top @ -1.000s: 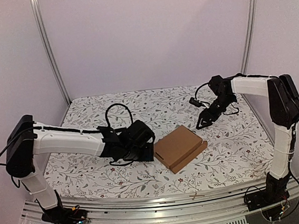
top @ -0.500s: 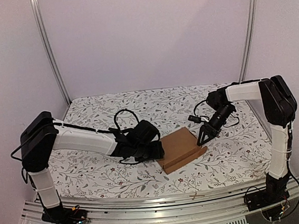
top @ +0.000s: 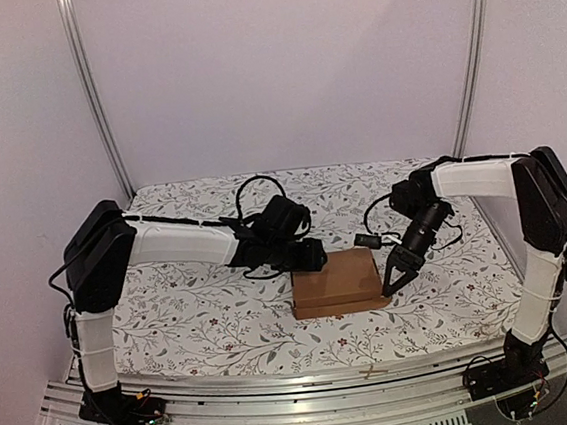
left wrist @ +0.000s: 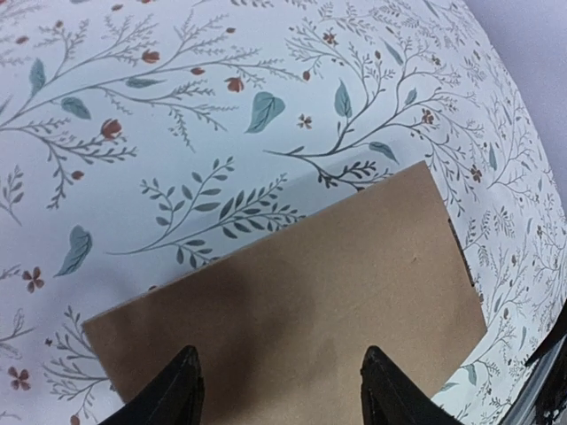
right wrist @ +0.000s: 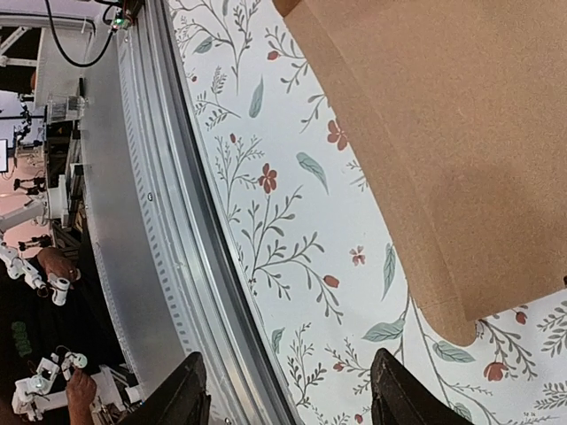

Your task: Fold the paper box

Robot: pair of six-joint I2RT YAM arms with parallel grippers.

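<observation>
Squaring flat brown cardboard box (top: 337,280) | left gripper (left wrist: 279,381), right gripper (right wrist: 288,390) both spread apart, empty | I should push opposite edges evenly, slowly

Item counts on the tabletop.
One paper box (top: 336,276); one floral cloth (top: 194,322); two of a kind: left gripper (top: 311,256) at the box's 10 o'clock, right gripper (top: 391,281) at 3 o'clock.

My left arm (top: 181,244) reaches far across toward the middle, wrist low, the left gripper (top: 316,258) with fingers spread and nothing between them. My right arm (top: 476,179) folds inward, the right gripper (top: 391,282) angled downward, fingers likewise apart.
</observation>
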